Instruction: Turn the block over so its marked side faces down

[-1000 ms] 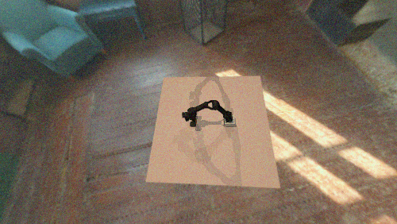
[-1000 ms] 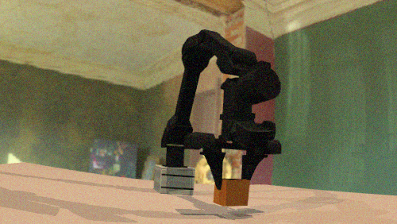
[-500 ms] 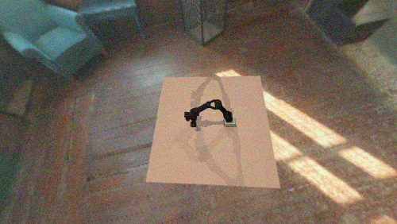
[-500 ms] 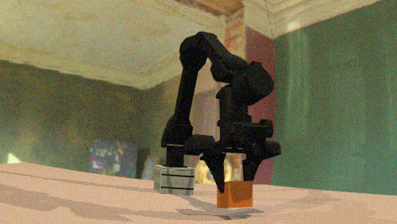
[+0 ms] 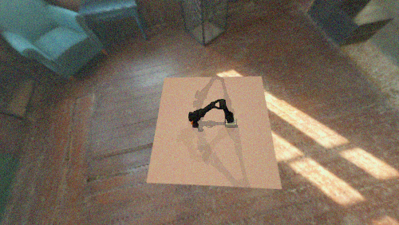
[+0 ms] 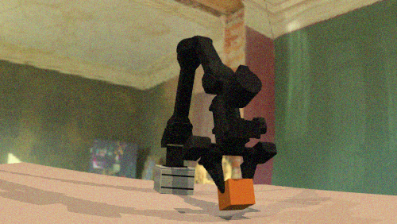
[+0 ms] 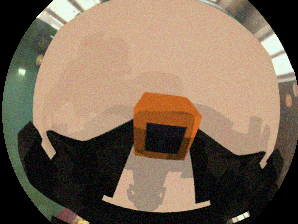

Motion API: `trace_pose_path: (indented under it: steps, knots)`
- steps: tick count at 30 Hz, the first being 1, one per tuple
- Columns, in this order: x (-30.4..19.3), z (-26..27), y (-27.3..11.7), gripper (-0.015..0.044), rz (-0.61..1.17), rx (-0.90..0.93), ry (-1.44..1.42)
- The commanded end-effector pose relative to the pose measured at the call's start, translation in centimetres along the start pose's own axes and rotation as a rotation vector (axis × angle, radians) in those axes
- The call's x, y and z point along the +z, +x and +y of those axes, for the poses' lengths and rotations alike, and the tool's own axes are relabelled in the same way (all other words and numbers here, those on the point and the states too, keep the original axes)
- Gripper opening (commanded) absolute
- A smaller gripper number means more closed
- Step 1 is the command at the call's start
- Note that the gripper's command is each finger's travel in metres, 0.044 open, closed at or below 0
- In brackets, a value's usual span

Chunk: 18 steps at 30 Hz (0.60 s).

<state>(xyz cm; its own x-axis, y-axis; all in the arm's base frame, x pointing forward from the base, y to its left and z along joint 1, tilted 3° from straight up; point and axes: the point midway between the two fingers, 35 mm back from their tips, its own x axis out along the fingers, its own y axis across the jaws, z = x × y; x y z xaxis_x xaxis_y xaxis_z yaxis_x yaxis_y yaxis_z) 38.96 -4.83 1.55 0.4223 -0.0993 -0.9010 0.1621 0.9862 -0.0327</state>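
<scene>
The orange block (image 5: 191, 123) (image 6: 238, 194) (image 7: 165, 102) is held a little above the table (image 5: 167, 167) (image 7: 210, 55), slightly tilted, with its shadow beneath it in the exterior view. Its marked side, with a dark square (image 7: 165, 138), faces up toward the wrist camera between the fingers. The mark does not show in the exterior view. My gripper (image 6: 236, 186) (image 7: 164, 126) is shut on the block, one finger on each side, pointing down. In the top view the block is tiny and mostly hidden by the gripper.
The arm's grey base block (image 5: 231, 124) (image 6: 175, 180) stands on the table behind the gripper in the exterior view. The arm's shadows lie across the table top. An armchair (image 5: 60, 44) and other furniture stand on the floor beyond the table.
</scene>
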Motion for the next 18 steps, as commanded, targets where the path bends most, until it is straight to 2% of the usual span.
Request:
trace_pose_path:
  steps: [1, 10, 18]
  knots:
    - [-0.2, -0.1, -0.3, 0.0000, -0.059, -0.004, -0.006]
    - [-0.4, -0.1, -0.5, 0.0000, -0.128, -0.005, -0.005]
    - [-0.3, 0.0, 1.4, 0.0000, -0.237, -0.003, -0.006]
